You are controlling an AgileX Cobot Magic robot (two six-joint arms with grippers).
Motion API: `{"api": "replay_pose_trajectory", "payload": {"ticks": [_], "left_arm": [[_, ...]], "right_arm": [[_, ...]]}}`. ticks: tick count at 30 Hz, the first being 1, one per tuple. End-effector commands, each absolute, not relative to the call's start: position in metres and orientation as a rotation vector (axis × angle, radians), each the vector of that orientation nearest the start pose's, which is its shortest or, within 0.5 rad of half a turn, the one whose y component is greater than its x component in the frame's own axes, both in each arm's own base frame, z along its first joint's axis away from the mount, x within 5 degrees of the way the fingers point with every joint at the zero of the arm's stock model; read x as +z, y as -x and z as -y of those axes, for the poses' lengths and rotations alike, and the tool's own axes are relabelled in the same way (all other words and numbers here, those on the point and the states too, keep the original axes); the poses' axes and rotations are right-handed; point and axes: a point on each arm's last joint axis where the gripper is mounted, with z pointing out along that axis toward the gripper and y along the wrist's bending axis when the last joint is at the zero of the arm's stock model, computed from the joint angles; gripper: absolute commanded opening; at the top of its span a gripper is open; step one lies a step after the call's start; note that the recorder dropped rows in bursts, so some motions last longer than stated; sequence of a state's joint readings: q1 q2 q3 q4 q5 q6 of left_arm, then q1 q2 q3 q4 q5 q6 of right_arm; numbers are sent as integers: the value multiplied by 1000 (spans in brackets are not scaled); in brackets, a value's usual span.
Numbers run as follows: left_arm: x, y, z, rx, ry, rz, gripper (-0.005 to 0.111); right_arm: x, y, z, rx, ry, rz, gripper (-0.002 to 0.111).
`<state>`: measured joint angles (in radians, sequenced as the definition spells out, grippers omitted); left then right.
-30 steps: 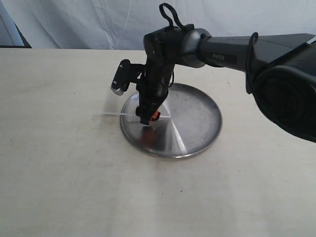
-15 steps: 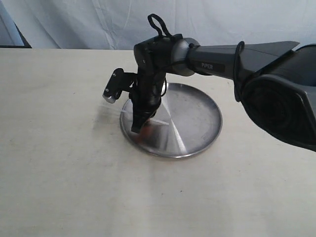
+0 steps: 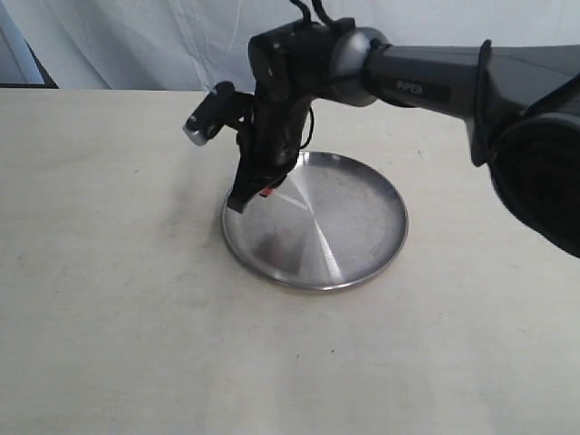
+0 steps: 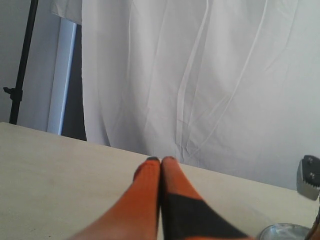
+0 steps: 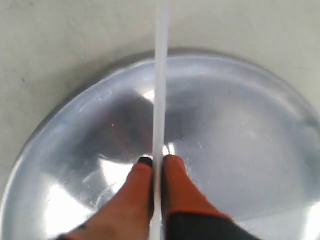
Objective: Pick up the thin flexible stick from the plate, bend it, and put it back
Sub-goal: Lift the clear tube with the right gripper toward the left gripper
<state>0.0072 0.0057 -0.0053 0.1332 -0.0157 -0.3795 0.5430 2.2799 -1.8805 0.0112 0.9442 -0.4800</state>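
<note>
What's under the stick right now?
The plate lies below the stick, which the right gripper clamps; its far end passes over the table. The fingers cover the plate beneath the grip.

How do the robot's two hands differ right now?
The right hand pinches the stick; the left hand is shut on nothing. The right hand hangs above the plate; the left hand is over the table, facing a curtain. Both have orange fingers, pressed together.

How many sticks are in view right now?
1: the thin flexible stick, pinched in the right gripper over the plate. The right arm hides part of the plate.
</note>
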Motion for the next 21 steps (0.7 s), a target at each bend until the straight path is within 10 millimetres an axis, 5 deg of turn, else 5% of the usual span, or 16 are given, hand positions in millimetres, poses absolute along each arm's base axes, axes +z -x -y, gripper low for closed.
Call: {"api": "replay_pose_trajectory", "payload": {"ticks": [1, 11, 21], "left_arm": [[215, -56, 0, -199, 186, -1453, 0], [215, -56, 0, -199, 186, -1453, 0], [217, -56, 0, -202, 181, -1435, 0]], "right_arm": [[208, -410, -245, 39, 1274, -2471, -1], [274, -376, -237, 220, 1171, -2529, -1], [301, -314, -214, 421, 1149, -2522, -1]]}}
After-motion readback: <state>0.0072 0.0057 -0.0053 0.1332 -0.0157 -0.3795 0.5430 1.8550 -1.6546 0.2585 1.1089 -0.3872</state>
